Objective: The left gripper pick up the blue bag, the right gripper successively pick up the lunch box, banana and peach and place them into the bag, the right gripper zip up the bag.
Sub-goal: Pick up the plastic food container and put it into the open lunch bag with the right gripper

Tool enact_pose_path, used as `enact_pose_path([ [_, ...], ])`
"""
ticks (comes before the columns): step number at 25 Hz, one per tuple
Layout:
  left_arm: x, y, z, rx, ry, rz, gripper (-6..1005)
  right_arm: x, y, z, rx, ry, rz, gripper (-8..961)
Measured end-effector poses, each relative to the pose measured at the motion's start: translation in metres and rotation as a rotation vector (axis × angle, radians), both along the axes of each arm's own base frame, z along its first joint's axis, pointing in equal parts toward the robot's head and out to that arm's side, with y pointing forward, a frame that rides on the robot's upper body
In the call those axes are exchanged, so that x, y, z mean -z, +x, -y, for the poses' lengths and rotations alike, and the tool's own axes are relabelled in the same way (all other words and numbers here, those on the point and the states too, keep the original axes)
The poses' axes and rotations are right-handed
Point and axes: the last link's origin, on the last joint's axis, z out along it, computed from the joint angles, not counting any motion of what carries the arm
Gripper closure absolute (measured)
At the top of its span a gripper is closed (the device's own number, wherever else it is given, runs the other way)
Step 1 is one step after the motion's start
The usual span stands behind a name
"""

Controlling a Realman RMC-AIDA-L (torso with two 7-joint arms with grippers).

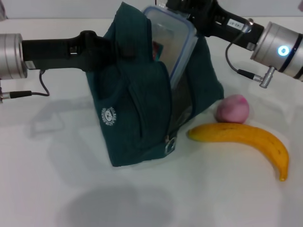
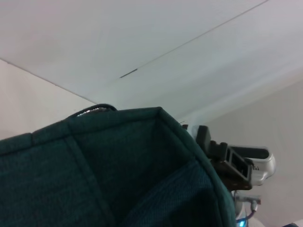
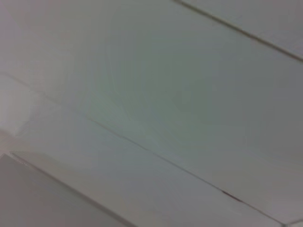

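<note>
The blue bag (image 1: 142, 109), dark teal fabric, stands mid-table; the curved yellow banana (image 1: 246, 142) and round pink peach (image 1: 232, 109) lie beside it. The left gripper (image 1: 106, 47) clamps its upper edge. The right gripper (image 1: 182, 7) holds the clear, blue-rimmed lunch box (image 1: 170, 42) half inside; I would lower it straight, releasing only once seated.

Head: looks forward and down, whole scene.
Left wrist: close against the bag (image 2: 118, 179), facing upward.
Right wrist: faces bare panels.
Shared: bag (image 1: 137, 104), head and left wrist.
</note>
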Motion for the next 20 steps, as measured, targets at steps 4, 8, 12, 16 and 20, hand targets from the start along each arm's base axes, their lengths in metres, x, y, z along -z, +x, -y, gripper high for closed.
enact_pose_path([
  [4, 0.001, 0.0, 0.0, -0.003, -0.001, 0.005, 954, 0.009, -0.002, -0.004, -0.003, -0.027, 0.079, 850],
  [8, 0.001, -0.001, 0.001, -0.004, -0.001, 0.005, 954, 0.022, -0.007, -0.007, -0.033, -0.057, 0.211, 849],
  [12, 0.001, -0.004, 0.003, -0.011, -0.003, 0.004, 954, 0.038, -0.017, -0.005, -0.047, -0.052, 0.28, 849],
  [16, -0.002, -0.009, 0.005, -0.022, 0.0, 0.002, 953, 0.04, -0.015, -0.003, -0.026, -0.016, 0.279, 849],
  [20, -0.003, -0.01, 0.005, -0.024, 0.002, 0.0, 953, 0.035, -0.006, -0.002, 0.008, 0.001, 0.254, 848],
])
